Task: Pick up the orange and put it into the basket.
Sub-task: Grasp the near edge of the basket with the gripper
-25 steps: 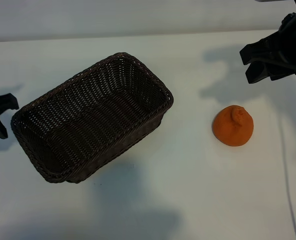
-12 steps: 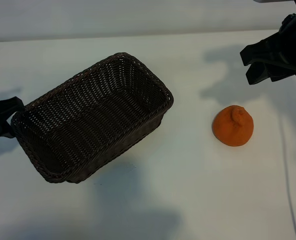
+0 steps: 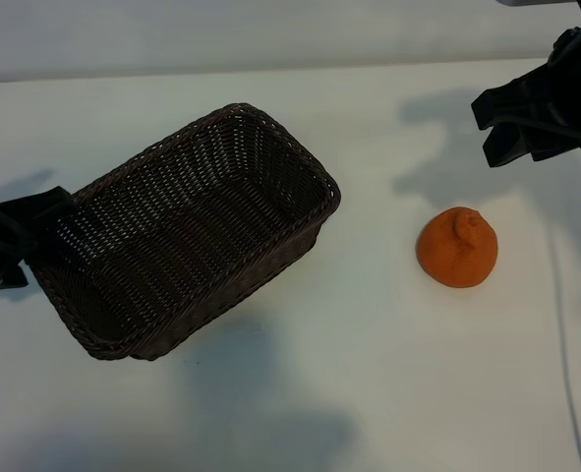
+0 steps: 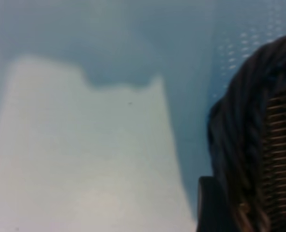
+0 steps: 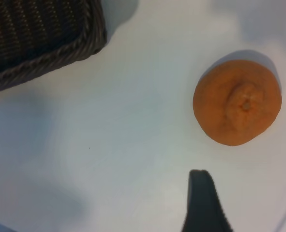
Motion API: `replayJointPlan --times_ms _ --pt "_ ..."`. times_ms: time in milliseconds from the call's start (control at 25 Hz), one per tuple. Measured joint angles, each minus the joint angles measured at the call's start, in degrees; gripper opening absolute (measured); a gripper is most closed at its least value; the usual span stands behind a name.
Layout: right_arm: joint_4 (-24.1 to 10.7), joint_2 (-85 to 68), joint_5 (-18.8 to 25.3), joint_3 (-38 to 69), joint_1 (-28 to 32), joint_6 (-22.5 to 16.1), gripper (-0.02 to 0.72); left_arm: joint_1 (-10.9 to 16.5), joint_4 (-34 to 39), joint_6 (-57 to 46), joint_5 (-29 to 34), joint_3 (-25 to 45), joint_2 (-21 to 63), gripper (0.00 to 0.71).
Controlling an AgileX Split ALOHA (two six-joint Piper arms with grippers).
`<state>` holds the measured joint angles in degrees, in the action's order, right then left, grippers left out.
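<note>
The orange (image 3: 457,248) lies on the white table to the right, knobby stem end up, also seen in the right wrist view (image 5: 237,108). The dark wicker basket (image 3: 270,133) stands slanted at centre-left, with nothing inside. My right gripper (image 3: 484,128) hovers open at the far right, behind the orange and apart from it; its fingers (image 5: 205,203) hold nothing. My left gripper (image 3: 44,239) is open at the basket's left corner, one finger over the rim and one outside it. In the left wrist view a dark finger (image 4: 209,205) sits beside the braided rim (image 4: 244,145).
The white tabletop (image 3: 369,374) stretches in front of the basket and the orange. A thin cable (image 3: 563,344) runs down the right edge. The basket's corner (image 5: 46,38) shows in the right wrist view.
My left gripper has moved right, from the table's left edge up to the basket's left corner. The right gripper, orange and basket have stayed put.
</note>
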<state>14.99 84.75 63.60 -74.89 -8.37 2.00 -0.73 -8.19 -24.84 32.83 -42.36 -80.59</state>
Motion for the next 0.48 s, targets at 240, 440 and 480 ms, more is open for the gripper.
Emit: replayJointPlan --times_ms 240,440,480 --pt "0.0 0.0 -0.13 0.0 0.0 0.0 0.422 0.0 -0.86 0.65 -0.91 0.0 -0.77 0.422" --pt "-0.05 0.0 -0.19 0.0 0.0 0.0 0.422 0.0 -0.86 0.72 -1.33 0.0 -4.34 0.422" --pt "-0.05 0.0 -0.19 0.0 0.0 0.0 0.422 0.0 -0.92 0.72 -1.85 0.0 -5.32 0.422"
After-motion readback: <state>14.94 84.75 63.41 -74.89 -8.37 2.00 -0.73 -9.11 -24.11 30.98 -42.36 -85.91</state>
